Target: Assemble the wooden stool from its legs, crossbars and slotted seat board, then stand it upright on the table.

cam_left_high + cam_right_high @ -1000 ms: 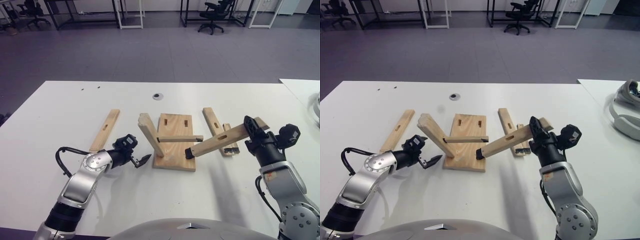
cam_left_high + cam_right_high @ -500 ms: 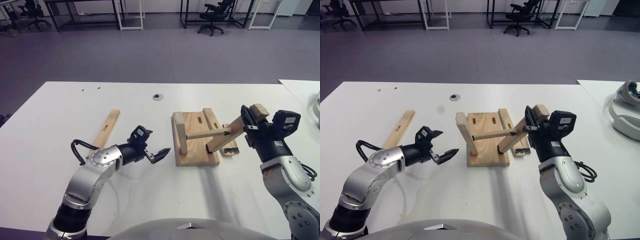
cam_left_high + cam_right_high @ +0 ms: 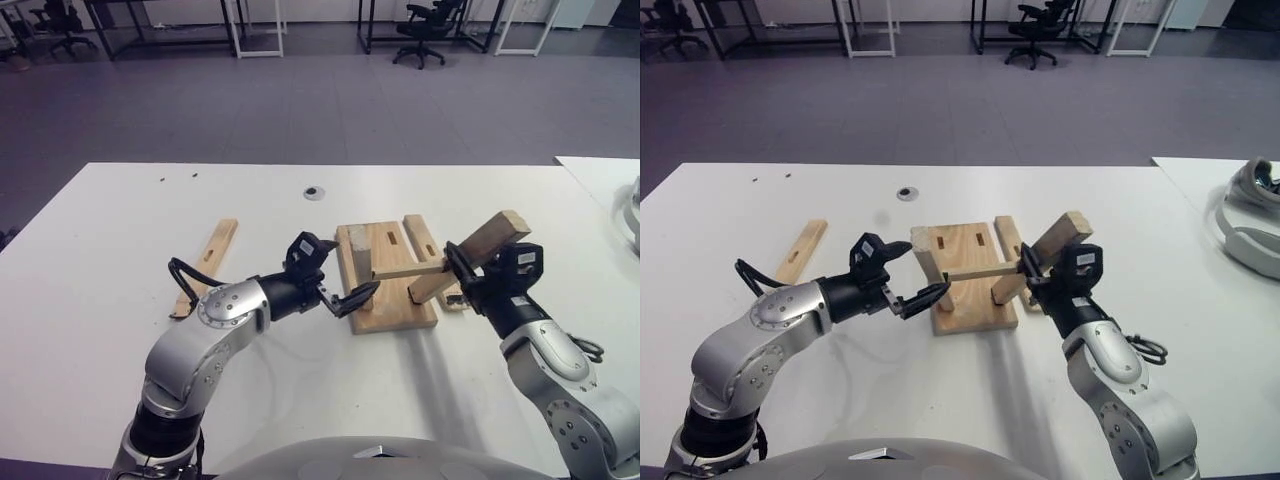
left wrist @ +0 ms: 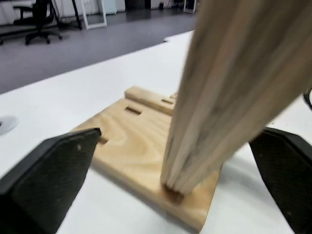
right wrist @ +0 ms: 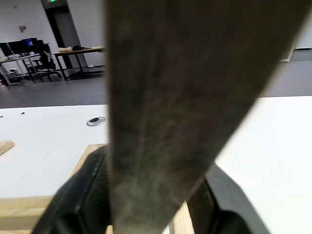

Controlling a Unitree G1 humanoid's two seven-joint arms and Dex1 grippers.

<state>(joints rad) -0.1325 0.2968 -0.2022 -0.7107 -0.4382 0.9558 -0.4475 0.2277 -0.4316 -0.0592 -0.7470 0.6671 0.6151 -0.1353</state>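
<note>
Wooden spare slat (image 3: pixel 215 250) left of seat board (image 3: pixel 395 300)

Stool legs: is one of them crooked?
Yes. The right leg leans steeply sideways instead of standing up, held in the right gripper. The left leg stands about straight on the seat board.

I see the seat board (image 3: pixel 395 300) lying flat, 1 leg (image 3: pixel 358 262) upright on its left part, a thin crossbar (image 3: pixel 405 270) joining it to a tilted second leg (image 3: pixel 500 232). A slotted left slat (image 3: pixel 215 250) lies flat well apart, a right slat (image 3: pixel 418 235) just beside the board.
</note>
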